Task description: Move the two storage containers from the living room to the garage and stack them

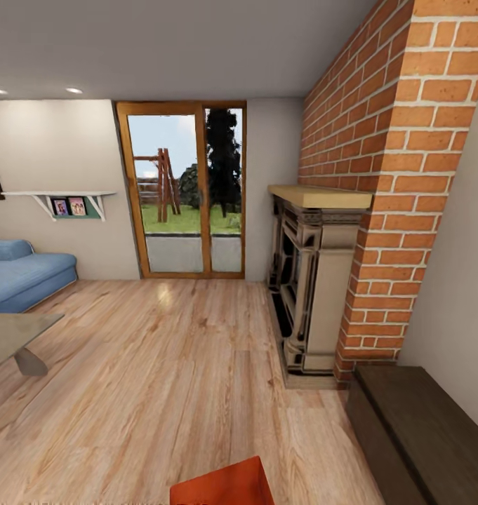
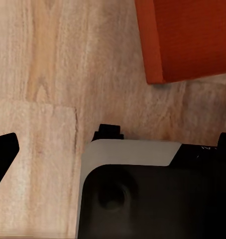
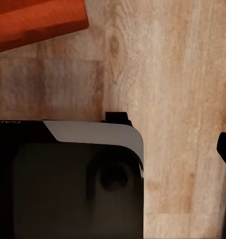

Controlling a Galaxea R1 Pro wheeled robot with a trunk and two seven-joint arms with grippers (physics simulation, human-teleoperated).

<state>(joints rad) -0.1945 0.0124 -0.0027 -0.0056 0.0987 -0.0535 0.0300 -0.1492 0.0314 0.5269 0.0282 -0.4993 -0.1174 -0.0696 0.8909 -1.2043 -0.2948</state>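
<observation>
I am in the living room with its light wood plank floor [image 1: 168, 365]. An orange-red storage container [image 1: 221, 485] lies on the planks at the near edge of the head view, just in front of me, cut off by the frame. One of its corners shows in the left wrist view [image 2: 187, 40], and an edge shows in the right wrist view [image 3: 33, 20]. My left gripper [image 2: 113, 144] hangs over my dark base with its black fingers [image 2: 3, 152] far apart and nothing between them. My right gripper [image 3: 113, 142] is also spread, with one finger [image 3: 225, 149] at the frame edge.
A brick-and-stone fireplace [image 1: 309, 280] stands at the right, with a long dark low cabinet [image 1: 414, 428] nearer along the same wall. A blue sofa [image 1: 21, 273] and a glass table [image 1: 14, 333] are at the left. A glass door [image 1: 186, 203] is straight ahead. My base [image 2: 143, 199] sits under both wrists.
</observation>
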